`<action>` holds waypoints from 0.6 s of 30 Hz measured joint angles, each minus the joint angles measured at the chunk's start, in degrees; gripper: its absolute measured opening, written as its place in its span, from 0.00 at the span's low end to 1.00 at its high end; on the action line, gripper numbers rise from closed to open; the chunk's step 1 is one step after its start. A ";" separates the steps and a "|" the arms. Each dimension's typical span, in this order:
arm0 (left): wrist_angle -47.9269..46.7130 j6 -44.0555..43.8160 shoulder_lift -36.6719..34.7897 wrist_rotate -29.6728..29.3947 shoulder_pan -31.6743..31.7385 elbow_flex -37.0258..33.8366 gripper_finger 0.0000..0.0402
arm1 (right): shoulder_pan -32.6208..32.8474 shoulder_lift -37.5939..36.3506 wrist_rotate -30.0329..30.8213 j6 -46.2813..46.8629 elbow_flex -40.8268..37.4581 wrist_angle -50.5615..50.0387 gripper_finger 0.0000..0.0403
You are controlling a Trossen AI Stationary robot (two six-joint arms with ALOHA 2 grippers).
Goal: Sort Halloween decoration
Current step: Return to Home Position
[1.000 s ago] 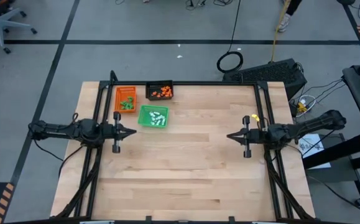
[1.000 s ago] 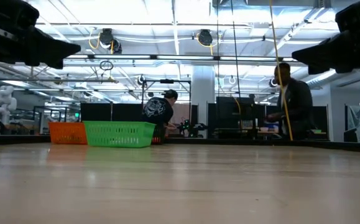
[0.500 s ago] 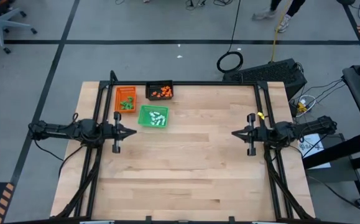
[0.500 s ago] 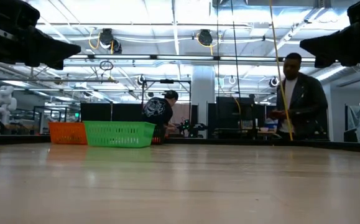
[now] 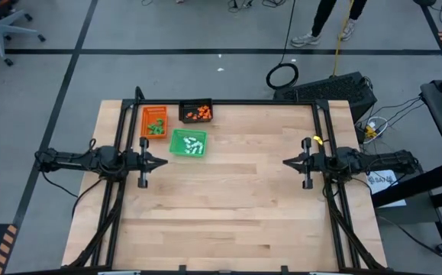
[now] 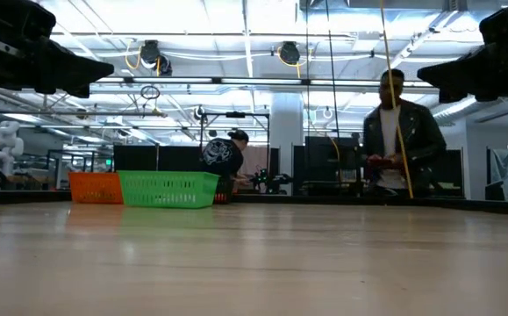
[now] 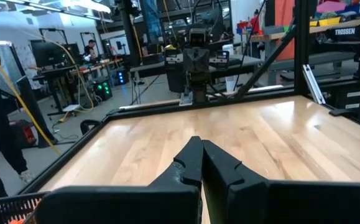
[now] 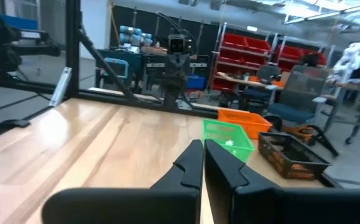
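Note:
The Halloween decoration pieces lie in three small trays at the table's far left: green pieces in the orange tray [image 5: 154,121], orange pieces in the black tray [image 5: 196,112], white pieces in the green tray [image 5: 188,143]. My left gripper [image 5: 164,162] is shut and empty at the table's left edge, just near of the green tray, pointing level toward the right. At the right edge my right gripper [image 5: 285,163] is shut and empty too, pointing level toward the left. Both wrist views show the fingertips closed together: left [image 7: 199,142], right [image 8: 202,144].
The trays also show in the low view as a green tray [image 6: 168,189] and an orange tray [image 6: 94,187]. A black frame [image 5: 228,102] runs along the far edge. The wooden table [image 5: 228,206] lies bare between the arms. A person [image 6: 398,140] stands beyond the far edge.
My right gripper has drawn back toward the table's right edge and stays shut. The person beyond the table has shifted a little.

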 joint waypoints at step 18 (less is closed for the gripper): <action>-1.01 -4.76 0.01 5.22 0.00 0.00 0.02 | -2.98 0.02 -4.60 1.73 0.00 -1.79 0.00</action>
